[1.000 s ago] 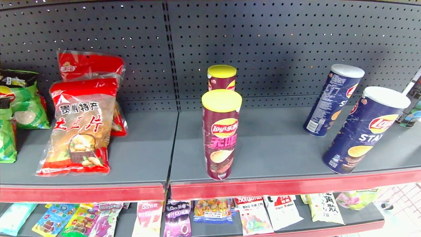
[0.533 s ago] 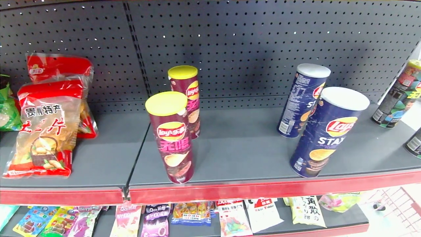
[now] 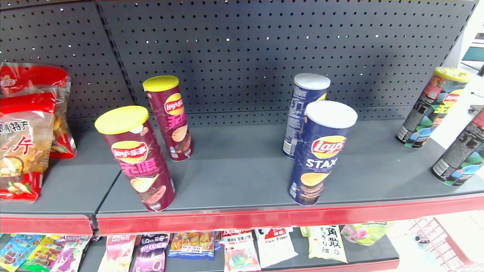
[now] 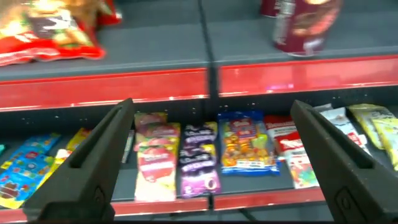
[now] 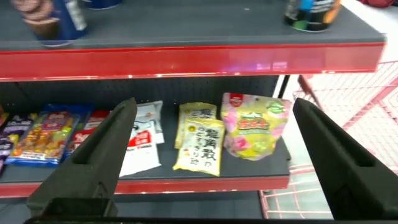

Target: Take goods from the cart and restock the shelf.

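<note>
The grey shelf (image 3: pixel 242 170) with a red front lip carries two maroon chip cans with yellow lids (image 3: pixel 136 158) on its left. Two blue cans with white lids (image 3: pixel 321 151) stand mid-right, and two dark green-patterned cans (image 3: pixel 431 107) at the far right. All stand upright. A pink wire cart (image 3: pixel 446 241) shows at the lower right corner, also seen as the cart (image 5: pixel 348 99) beside the shelf end. My left gripper (image 4: pixel 211 106) hangs open before the lower shelf with nothing between its fingers. My right gripper (image 5: pixel 214 102) is open and holds nothing, below the shelf's right end.
Red bags of potato slices (image 3: pixel 22 147) lean at the shelf's left end. The lower shelf (image 4: pixel 205 202) holds a row of several flat candy and snack packets (image 3: pixel 242 249). A dark pegboard wall (image 3: pixel 245 49) backs the shelf. Bare shelf lies between the maroon and blue cans.
I have moved sideways to the right, so the whole shelf slides left in the picture and the dark cans and cart come into view. No goods have moved.
</note>
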You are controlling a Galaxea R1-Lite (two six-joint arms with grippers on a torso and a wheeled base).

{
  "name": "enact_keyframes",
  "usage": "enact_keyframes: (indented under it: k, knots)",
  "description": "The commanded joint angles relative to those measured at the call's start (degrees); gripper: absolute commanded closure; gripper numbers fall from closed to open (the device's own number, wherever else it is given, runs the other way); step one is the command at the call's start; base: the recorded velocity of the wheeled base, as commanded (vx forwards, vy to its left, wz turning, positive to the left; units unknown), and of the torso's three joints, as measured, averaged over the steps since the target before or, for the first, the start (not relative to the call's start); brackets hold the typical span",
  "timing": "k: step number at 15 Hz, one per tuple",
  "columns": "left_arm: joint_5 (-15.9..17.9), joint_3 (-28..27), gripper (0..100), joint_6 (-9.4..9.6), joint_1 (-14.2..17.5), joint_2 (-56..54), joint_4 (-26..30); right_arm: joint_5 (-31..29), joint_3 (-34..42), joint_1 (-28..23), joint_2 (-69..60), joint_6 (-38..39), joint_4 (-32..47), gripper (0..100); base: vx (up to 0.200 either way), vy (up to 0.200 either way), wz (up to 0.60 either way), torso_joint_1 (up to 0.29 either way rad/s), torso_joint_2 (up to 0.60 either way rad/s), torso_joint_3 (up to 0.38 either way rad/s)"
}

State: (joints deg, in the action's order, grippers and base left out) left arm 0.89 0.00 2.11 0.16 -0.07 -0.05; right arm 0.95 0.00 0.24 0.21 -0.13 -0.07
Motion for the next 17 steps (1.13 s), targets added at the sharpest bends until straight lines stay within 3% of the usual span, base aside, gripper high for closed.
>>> enact_keyframes:
  k: [1,4,8,17]
  knots:
    - [-0.01,0.0,0,0.0,0.02,0.07,-0.04,0.02,0.0,0.02,-0.03,-0.04,-0.01,0,0.0,-0.2,0.0,0.002,0.01,0.002]
    - [-0.01,0.0,0,-0.09,0.02,0.07,0.05,0.02,0.0,0.02,-0.03,-0.04,-0.01,0,0.0,-0.2,0.0,0.001,0.0,-0.001]
    - [0.08,0.0,0,-1.76,0.02,0.07,0.14,-0.07,0.0,0.02,-0.12,0.05,-0.01,0,0.0,0.0,0.0,0.0,0.0,0.0]
    - [0.08,0.0,0,-1.85,0.02,0.07,0.14,-0.07,0.0,0.02,-0.12,0.31,-0.01,0,0.0,0.0,0.0,0.0,0.0,0.0]
